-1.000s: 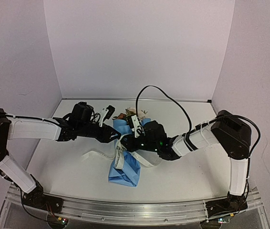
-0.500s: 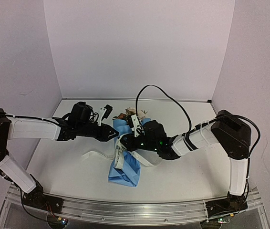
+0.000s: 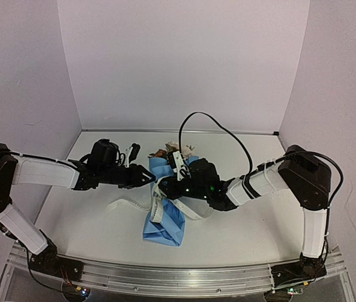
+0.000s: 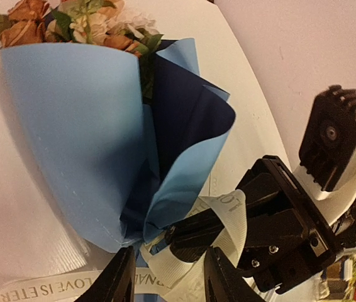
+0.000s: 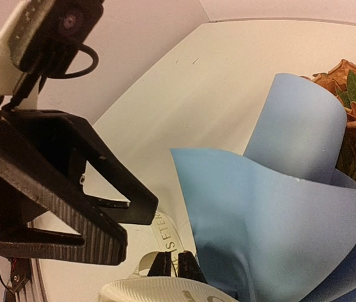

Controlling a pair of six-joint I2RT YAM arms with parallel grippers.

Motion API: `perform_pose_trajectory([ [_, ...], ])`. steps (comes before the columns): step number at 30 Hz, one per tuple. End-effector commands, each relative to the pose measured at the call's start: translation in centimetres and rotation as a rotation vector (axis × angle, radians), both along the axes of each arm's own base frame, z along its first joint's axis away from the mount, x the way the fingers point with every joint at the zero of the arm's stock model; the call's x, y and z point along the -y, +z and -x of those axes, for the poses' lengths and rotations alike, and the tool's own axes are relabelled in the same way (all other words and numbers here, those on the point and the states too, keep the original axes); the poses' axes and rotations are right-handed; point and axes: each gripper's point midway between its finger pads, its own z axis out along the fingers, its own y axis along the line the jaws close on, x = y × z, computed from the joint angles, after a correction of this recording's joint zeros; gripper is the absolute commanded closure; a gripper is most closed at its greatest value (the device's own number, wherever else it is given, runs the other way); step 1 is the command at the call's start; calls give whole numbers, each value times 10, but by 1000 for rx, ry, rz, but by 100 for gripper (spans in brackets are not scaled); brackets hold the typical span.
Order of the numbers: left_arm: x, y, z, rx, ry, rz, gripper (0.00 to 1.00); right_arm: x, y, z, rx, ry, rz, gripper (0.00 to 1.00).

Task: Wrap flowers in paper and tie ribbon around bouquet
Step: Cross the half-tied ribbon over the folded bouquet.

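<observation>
Bouquet (image 3: 164,228) lies wrapped mid-surface, blooms at the far end, so we're on the tying. Right gripper (image 5: 178,267) has its jaws clenched on the ribbon (image 3: 127,204) at the waist. Left gripper (image 3: 151,178) hovers beside it, jaws parted and empty. Next, we reckon, it must catch the loose end.

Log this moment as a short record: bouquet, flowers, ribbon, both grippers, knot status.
bouquet: the bouquet lies on the table, a light-blue paper cone pinched at its neck
flowers: the flowers are cream and rust blooms showing from the wide end
ribbon: the ribbon runs past the neck and loops up over the right gripper
left gripper: the left gripper is open, at the neck
right gripper: the right gripper is shut on the ribbon
knot: none visible
</observation>
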Motion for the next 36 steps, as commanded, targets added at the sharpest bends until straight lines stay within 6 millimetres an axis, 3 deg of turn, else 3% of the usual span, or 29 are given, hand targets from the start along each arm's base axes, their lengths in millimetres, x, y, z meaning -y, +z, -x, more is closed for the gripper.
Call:
perform_pose_trajectory([
  [1,-1,8,-4,-122,77,144,60,-11,16,-2,31,14,-50,96],
  [12,4,7,-4,-260,90,277,56,-12,17,-1,27,22,-54,96],
  [25,6,-12,0,-316,85,298,64,-11,19,-1,30,16,-56,96],
  [36,5,-8,5,-321,75,326,64,-11,18,-6,31,-4,-54,96],
])
